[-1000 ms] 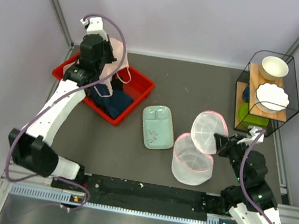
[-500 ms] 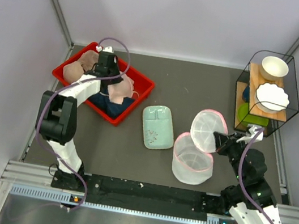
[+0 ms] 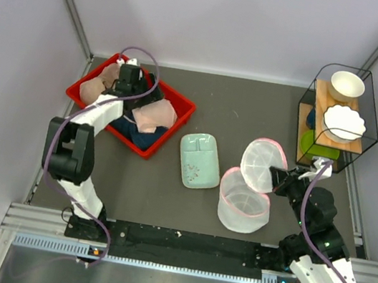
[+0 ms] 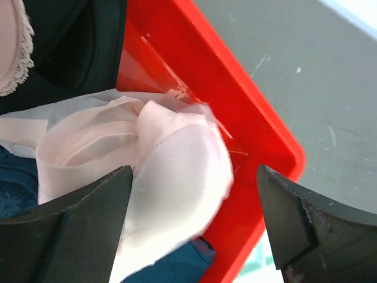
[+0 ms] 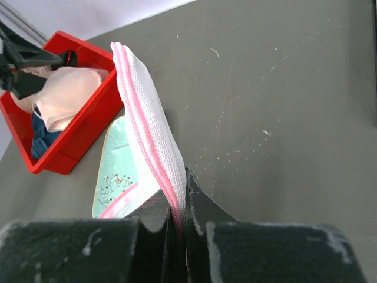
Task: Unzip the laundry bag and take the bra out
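Note:
The laundry bag point(image 3: 242, 207) stands unzipped on the table, its round lid point(image 3: 264, 163) tipped up. My right gripper point(image 3: 275, 179) is shut on the lid's pink-trimmed edge point(image 5: 147, 124), with the trim pinched between the jaws of the right gripper point(image 5: 179, 197). The pale pink bra point(image 3: 154, 114) lies in the red bin point(image 3: 181, 100), outside the bag. My left gripper point(image 3: 137, 98) hangs over the bin. In the left wrist view the left gripper point(image 4: 194, 177) stands open, one bra cup point(image 4: 182, 171) lying loose below and between the wide-apart fingers.
A mint green tray point(image 3: 198, 159) lies between the bin and the bag. Dark blue cloth point(image 4: 17, 194) and a black garment point(image 4: 76, 47) share the bin with the bra. A wire rack point(image 3: 337, 123) with white bowls stands at the far right.
My left arm lowered the bra from above the bin into it, then the gripper opened and let go. My right gripper has stayed shut on the lid.

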Robot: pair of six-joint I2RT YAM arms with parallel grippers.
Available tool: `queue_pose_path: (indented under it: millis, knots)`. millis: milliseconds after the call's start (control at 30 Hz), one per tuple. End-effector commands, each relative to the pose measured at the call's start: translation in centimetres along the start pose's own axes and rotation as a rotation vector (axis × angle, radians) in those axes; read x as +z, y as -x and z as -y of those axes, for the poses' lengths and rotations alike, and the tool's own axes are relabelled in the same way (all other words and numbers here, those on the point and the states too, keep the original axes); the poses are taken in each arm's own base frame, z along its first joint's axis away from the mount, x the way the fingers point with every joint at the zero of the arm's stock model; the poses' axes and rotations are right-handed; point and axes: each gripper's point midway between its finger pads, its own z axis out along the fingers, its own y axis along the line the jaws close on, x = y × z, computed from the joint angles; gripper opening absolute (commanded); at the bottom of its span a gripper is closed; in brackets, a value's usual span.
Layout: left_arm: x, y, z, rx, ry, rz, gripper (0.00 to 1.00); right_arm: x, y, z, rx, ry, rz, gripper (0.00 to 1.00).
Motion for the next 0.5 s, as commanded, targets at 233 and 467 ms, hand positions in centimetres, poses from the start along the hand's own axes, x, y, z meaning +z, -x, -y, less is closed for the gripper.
queue_pose_path:
  millis: [233, 467]
  knots:
    - [-14.7, 6.7, 5.4, 0.073, -0.167, 0.266, 0.99, -0.4, 4.7, -0.8, -0.017, -0.014, 0.138, 0.0]
    - [-18.9, 3.6, 5.6, 0.126, -0.245, 0.224, 0.99, -1.5, 6.7, 1.4, 0.008, -0.138, 0.232, 0.0]
